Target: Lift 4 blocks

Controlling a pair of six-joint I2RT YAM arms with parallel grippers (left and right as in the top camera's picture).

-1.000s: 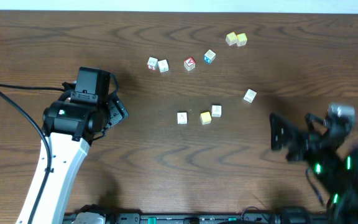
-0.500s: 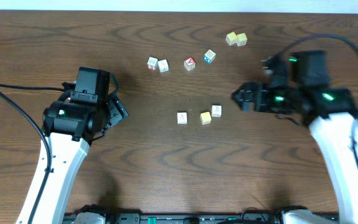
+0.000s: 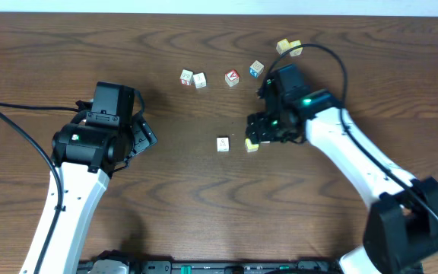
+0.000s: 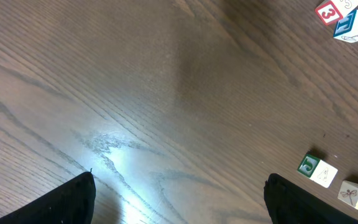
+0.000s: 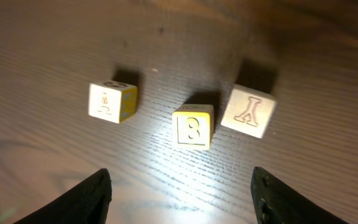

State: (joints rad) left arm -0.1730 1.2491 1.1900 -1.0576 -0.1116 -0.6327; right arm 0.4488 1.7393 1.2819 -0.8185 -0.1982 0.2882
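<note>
Overhead, our right hand hangs low over a small cluster of wooden letter cubes near the middle of the surface. Its fingers stand apart and hold nothing, with only bare wood between the dark fingertips. Just beyond them three of the four blocks lie in a loose row, close together but not touching: a whitish cube with a yellow side, the yellow-topped cube in the middle, and a plain whitish cube turned slightly askew. The fourth we cannot make out in these views.

Our left hand is spread wide and empty above open wood, well apart from the cluster.

Each cube is square-edged, with a stamped character on its top face. The surface is dark brown with a flowing grain and a soft glare under each wrist.

Toward the far edge sit a red-faced cube, a blue-faced cube and a pale yellow pair. We see broad bare room on the near side and between the two arms.
</note>
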